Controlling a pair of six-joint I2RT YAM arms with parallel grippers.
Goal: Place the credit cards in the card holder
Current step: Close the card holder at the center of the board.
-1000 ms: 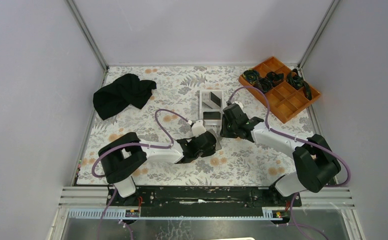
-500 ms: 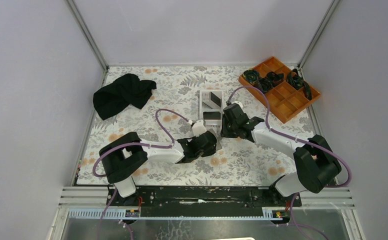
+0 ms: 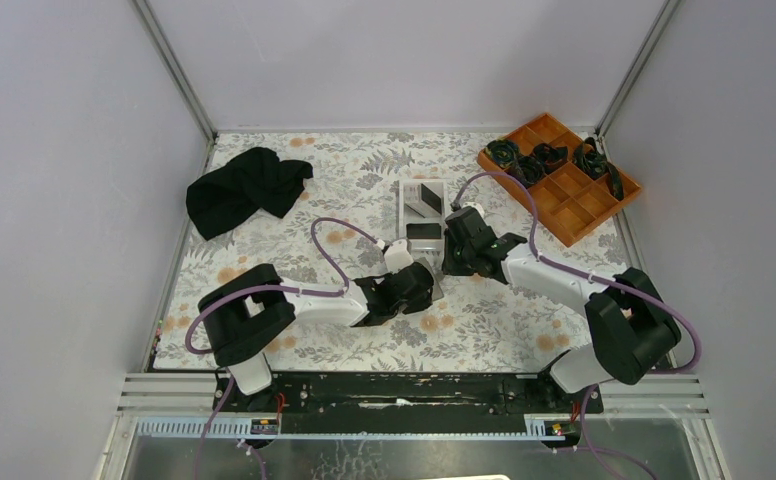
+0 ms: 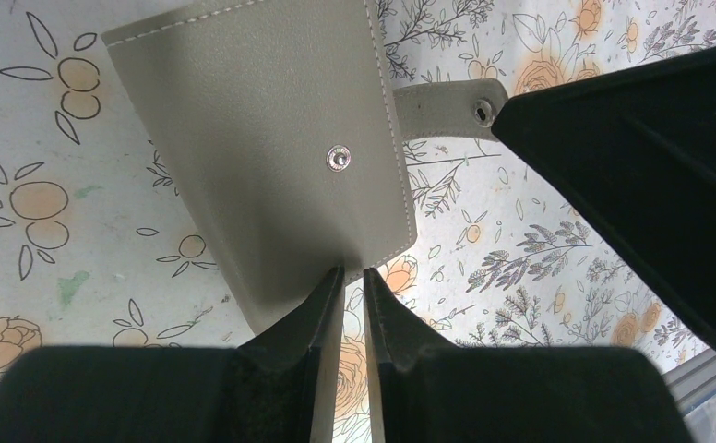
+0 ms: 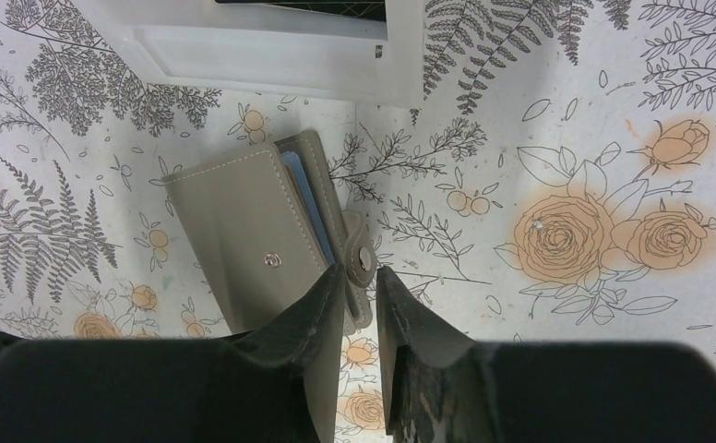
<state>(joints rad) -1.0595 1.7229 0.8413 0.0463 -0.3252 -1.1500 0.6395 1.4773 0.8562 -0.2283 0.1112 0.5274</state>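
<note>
Card holder (image 4: 262,157) on floral cloth (image 3: 349,170) amid pale walls (image 3: 414,60), in grip of left gripper (image 4: 352,277)

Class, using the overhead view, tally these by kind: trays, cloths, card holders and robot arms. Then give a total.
trays: 2 (white tray, orange tray)
black cloth: 1
card holder: 1
robot arms: 2 (left arm, right arm)
Total: 6

No legible txt, labels or nos.; card holder (image 4: 244,138) unmarked
</note>
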